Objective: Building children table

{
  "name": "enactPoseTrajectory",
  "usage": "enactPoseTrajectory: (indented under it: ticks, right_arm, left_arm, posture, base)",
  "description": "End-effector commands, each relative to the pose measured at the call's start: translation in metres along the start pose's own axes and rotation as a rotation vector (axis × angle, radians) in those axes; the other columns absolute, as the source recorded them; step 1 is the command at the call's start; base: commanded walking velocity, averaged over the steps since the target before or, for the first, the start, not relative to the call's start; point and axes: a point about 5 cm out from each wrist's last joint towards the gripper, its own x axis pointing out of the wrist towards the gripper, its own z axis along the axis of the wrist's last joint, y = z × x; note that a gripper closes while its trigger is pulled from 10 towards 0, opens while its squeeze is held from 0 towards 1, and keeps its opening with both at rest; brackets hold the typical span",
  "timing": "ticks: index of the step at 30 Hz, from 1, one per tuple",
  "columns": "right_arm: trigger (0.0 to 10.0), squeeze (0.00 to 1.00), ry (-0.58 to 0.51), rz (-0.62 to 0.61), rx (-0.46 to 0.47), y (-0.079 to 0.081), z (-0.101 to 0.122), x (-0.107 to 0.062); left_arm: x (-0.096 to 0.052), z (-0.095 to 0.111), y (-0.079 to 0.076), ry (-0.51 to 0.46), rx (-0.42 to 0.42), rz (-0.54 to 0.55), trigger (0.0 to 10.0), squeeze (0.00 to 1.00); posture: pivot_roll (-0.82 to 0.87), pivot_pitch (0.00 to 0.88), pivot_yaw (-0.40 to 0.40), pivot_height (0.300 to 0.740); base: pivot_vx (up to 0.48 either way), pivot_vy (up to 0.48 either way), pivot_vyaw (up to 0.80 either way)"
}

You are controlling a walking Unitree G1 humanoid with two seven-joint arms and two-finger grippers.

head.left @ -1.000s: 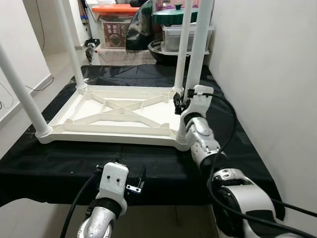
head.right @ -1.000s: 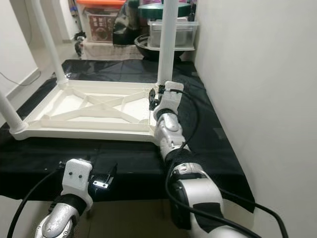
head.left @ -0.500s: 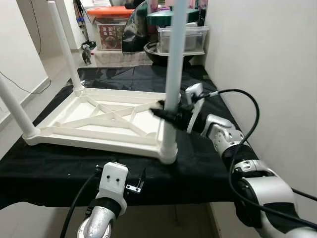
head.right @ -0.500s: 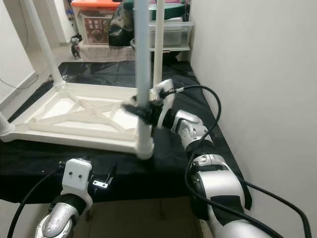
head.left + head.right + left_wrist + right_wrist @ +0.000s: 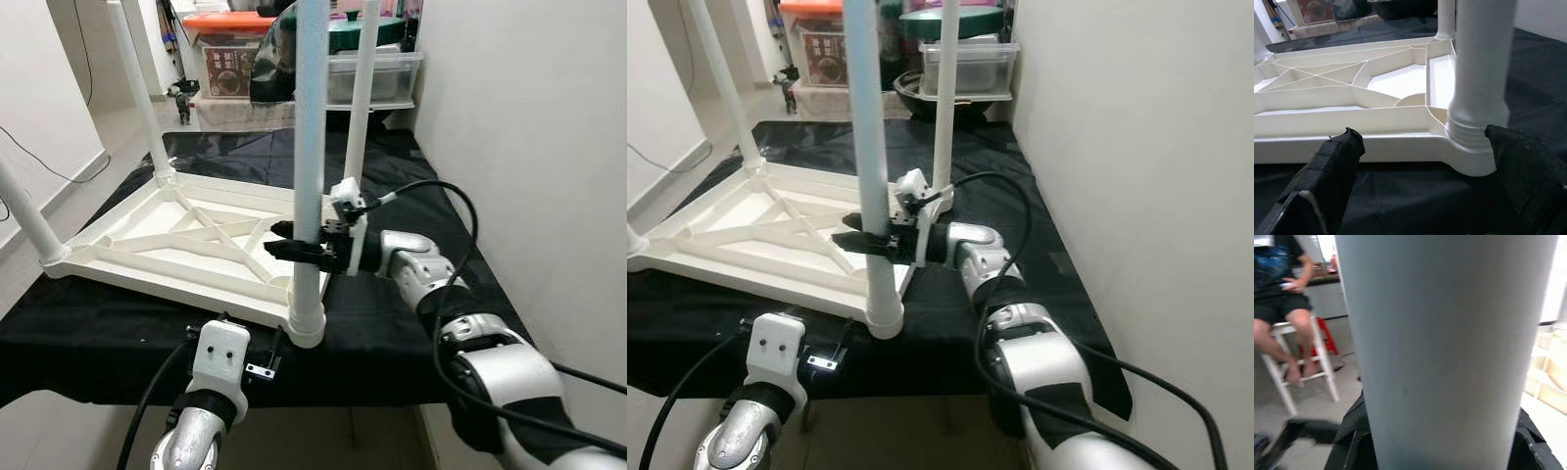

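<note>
Left eye view: right claw (image 5: 294, 245) grips upright near leg (image 5: 310, 176) of upturned table (image 5: 186, 240); left claw (image 5: 263, 357) open.

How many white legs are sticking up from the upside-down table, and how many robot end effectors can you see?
White table legs: 4, including the near one that the right end effector grips
End effectors: 2, with the left end effector below it
Total: 6

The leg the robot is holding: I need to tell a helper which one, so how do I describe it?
On the black-draped bench lies an upturned white plastic table. Its near right corner leg is the one clamped by the right claw.
</note>
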Motion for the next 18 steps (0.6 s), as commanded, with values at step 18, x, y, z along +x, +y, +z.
enactPoseTrajectory:
  ticks: [18]
  right_arm:
    - [0.0,0.00,-0.089,-1.617,0.183,-0.047,-0.033,-0.077]
  left_arm:
    - [0.002,-0.007,-0.006,0.018,-0.003,-0.023,10.0,0.00]
  posture:
    - [-0.07,0.000,0.011,0.734]
  base:
    - [0.000,0.000,0.00]
